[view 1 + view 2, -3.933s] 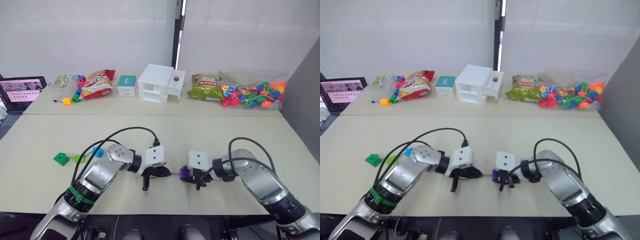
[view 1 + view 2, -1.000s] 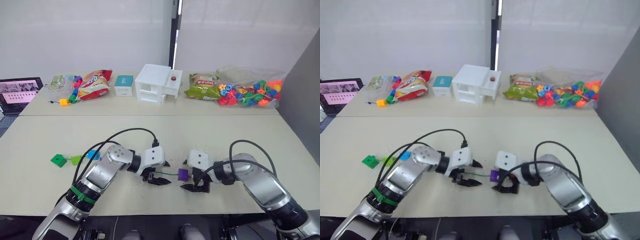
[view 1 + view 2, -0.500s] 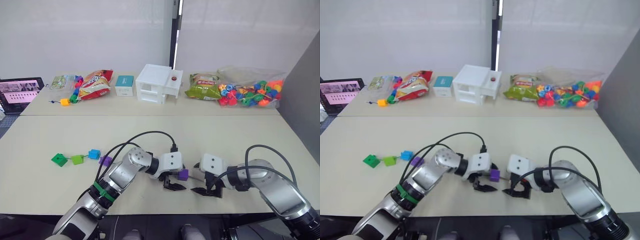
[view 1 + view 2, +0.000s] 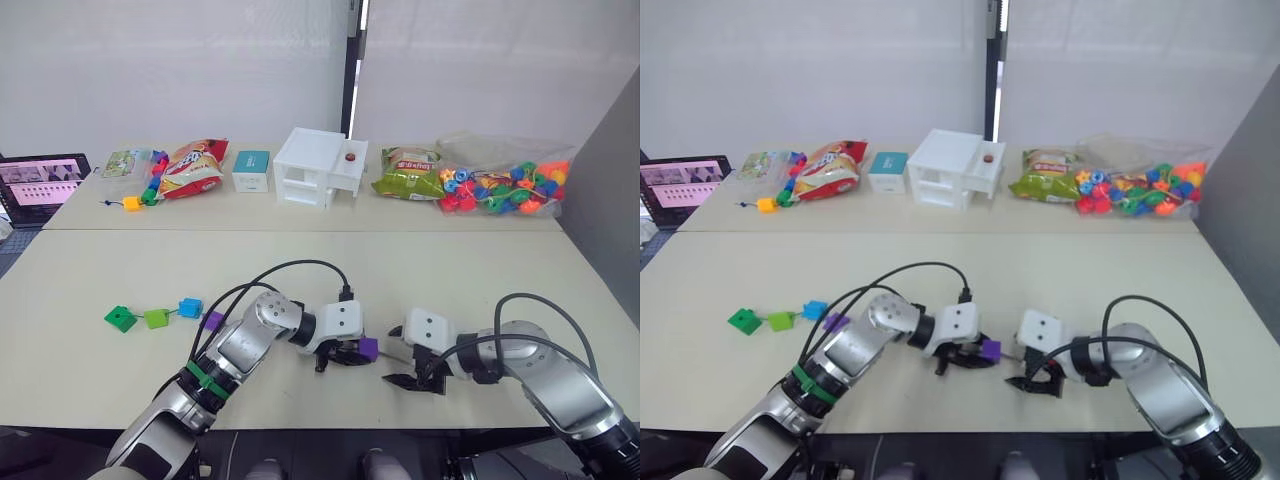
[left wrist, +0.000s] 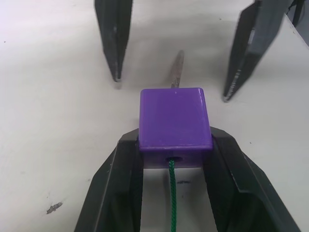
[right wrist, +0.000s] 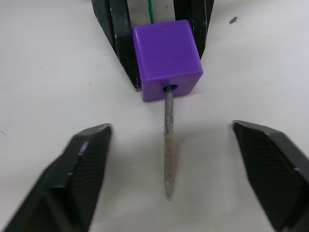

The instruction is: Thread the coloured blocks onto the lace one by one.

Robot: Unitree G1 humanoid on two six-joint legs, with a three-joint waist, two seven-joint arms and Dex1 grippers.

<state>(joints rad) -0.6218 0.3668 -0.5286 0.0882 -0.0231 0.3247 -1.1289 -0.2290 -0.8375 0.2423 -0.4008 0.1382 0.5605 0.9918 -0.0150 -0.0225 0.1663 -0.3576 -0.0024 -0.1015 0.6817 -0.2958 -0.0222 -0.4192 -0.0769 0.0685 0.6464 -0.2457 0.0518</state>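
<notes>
Seemingly mid-threading, a purple block (image 5: 175, 123) is clamped between the left gripper's (image 5: 175, 159) fingers with the lace (image 5: 171, 193) through it, its stiff tip (image 6: 168, 145) lying between the right gripper's (image 6: 176, 145) wide-spread fingers, which must next be closed on it.

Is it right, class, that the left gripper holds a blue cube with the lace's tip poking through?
No: the cube is purple, not blue, as the left wrist view shows. The left gripper holds it, and the lace's tip pokes through.
</notes>
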